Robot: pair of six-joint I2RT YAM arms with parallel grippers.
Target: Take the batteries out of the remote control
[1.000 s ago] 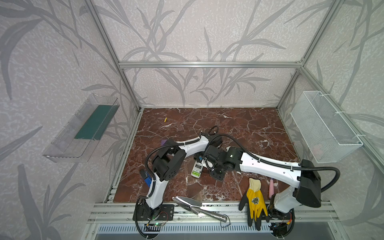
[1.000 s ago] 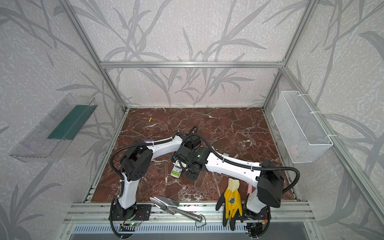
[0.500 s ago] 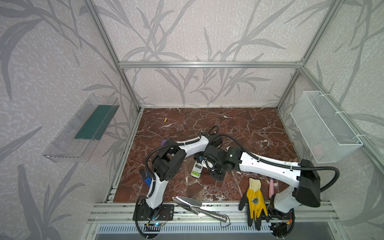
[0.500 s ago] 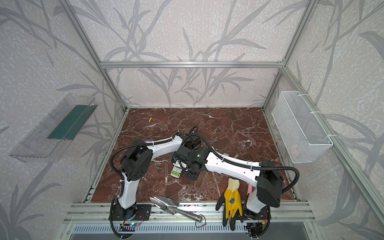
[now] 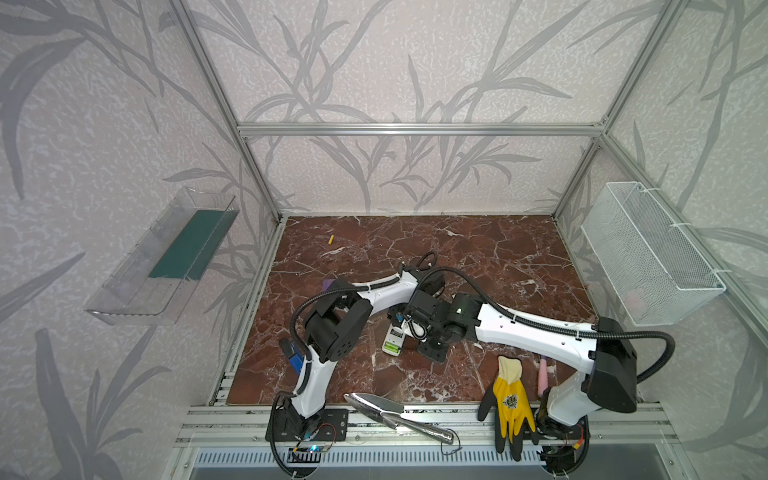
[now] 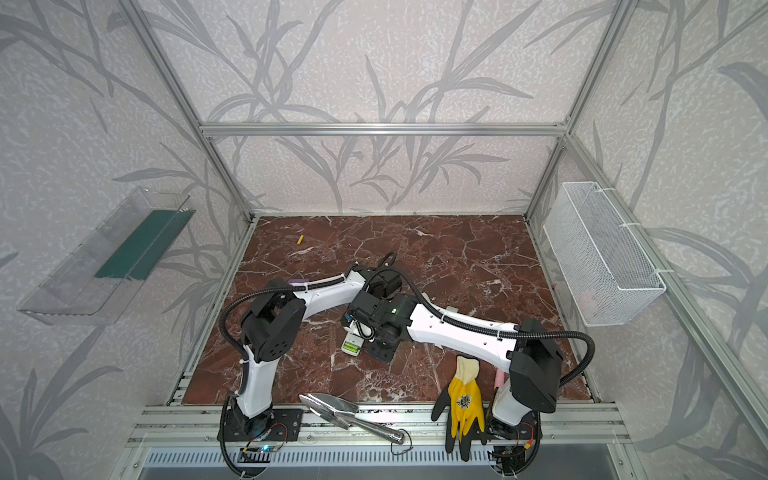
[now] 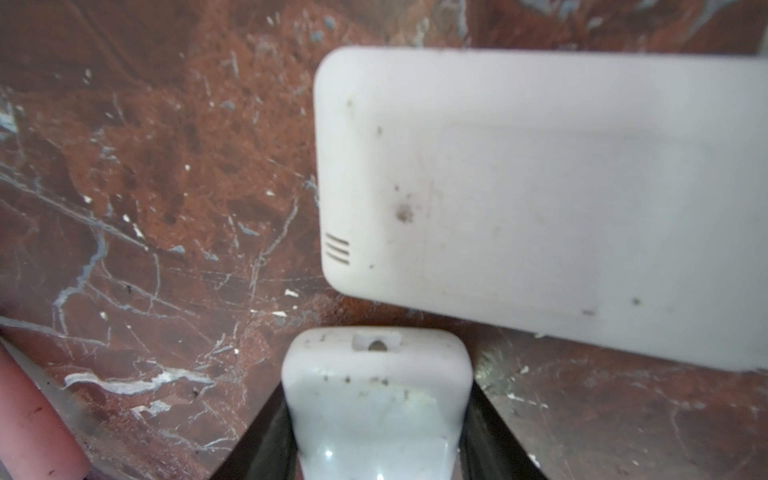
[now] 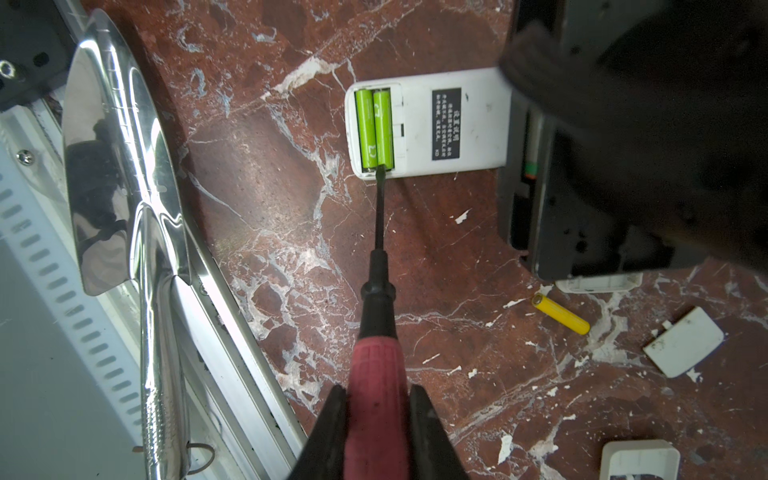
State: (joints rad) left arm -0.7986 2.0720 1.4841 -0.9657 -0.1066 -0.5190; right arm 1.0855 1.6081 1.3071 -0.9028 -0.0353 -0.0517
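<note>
The white remote control point(image 8: 428, 124) lies back-up on the marble floor with its battery bay open. Two lime green batteries point(image 8: 374, 129) sit side by side in the bay and show in both top views point(image 5: 390, 347) point(image 6: 350, 347). My right gripper point(image 8: 377, 390) is shut on the red handle of a screwdriver point(image 8: 376, 361). Its black tip point(image 8: 380, 170) touches the end of one green battery. My left gripper point(image 7: 378, 390) is shut on the remote's other end point(image 7: 378, 399). One yellow battery point(image 8: 561, 313) lies loose on the floor, another far back left point(image 5: 331, 239).
A second white remote point(image 7: 540, 199) lies just beyond the left gripper. A loose white battery cover point(image 8: 683, 347) lies on the floor. A steel trowel point(image 5: 374, 405) and a yellow-black glove point(image 5: 509, 399) rest at the front rail. A wire basket point(image 5: 648, 257) hangs on the right wall and a clear shelf point(image 5: 166, 257) on the left.
</note>
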